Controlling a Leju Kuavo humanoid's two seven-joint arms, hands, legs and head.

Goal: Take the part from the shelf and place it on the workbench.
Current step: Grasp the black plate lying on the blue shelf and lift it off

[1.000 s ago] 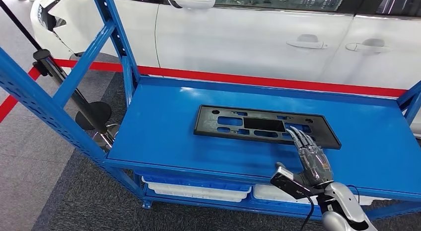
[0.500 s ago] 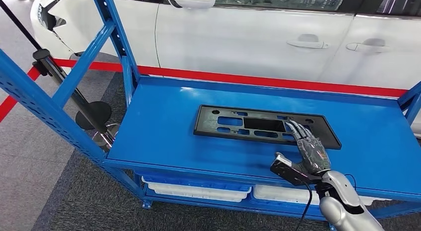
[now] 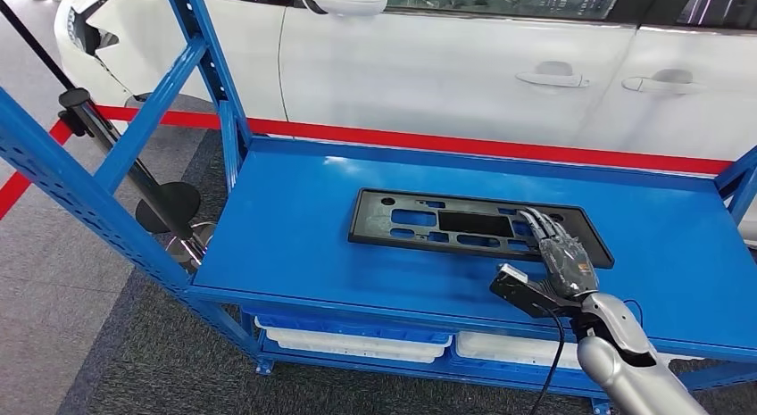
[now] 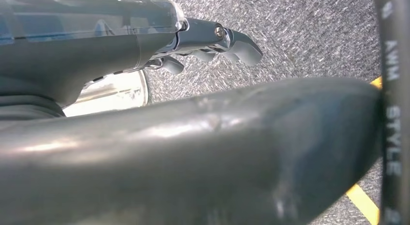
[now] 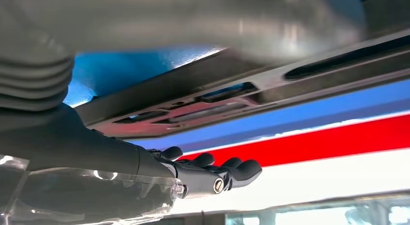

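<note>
We see our right hand point(image 3: 564, 259) stretched low over the blue shelf point(image 3: 295, 228), its fingers point(image 3: 542, 225) extended and close together, holding nothing. The black part point(image 3: 420, 220) lies flat on the shelf, its right end directly beneath those fingers. Our left hand point(image 4: 212, 38) hangs above carpet, fingers open around nothing.

Our right hand point(image 3: 561, 254) reaches forward on its silver arm, fingers point(image 5: 227, 169) straight and together — holding nothing. Our left hand point(image 4: 212, 38) hangs low, fingers extended and open.
</note>
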